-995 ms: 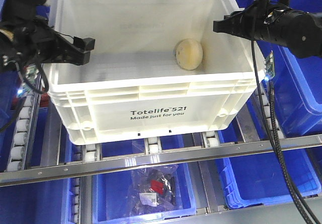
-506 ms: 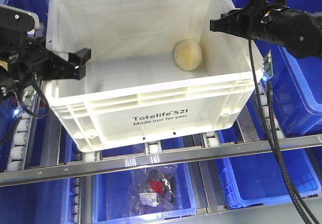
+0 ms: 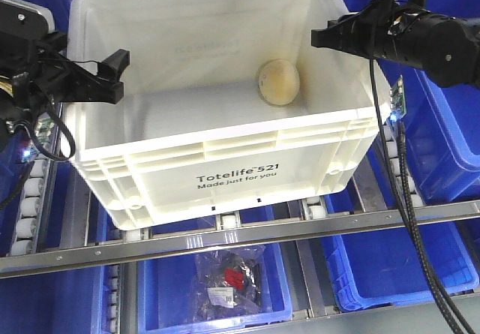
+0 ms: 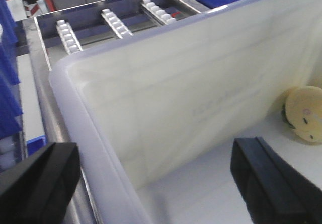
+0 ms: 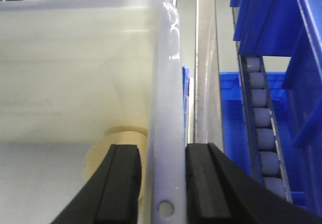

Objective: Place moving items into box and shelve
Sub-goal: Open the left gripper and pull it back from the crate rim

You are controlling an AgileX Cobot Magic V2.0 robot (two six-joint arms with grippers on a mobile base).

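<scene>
The box (image 3: pixel 225 135), a big white crate with black print, rests slightly skewed on the roller shelf. One of the moving items, a pale yellow ball (image 3: pixel 280 81), lies inside by the right wall; it also shows in the left wrist view (image 4: pixel 306 114) and behind a finger in the right wrist view (image 5: pixel 98 156). My left gripper (image 3: pixel 112 71) stands wide open astride the box's left rim (image 4: pixel 95 148), one finger outside and one inside (image 4: pixel 151 183). My right gripper (image 3: pixel 321 37) is partly open around the box's right rim (image 5: pixel 168 108), which sits between its fingers (image 5: pixel 163 183).
Blue bins (image 3: pixel 450 146) flank the box on both sides and sit under the shelf; one lower bin holds a plastic bag (image 3: pixel 229 281). Roller tracks (image 3: pixel 30 199) and a metal front rail (image 3: pixel 300 229) carry the box. A black cable (image 3: pixel 405 199) hangs from the right arm.
The box has slid a little left and turned slightly. My left gripper has shifted a little at the left rim. The right gripper has stayed on the right rim.
</scene>
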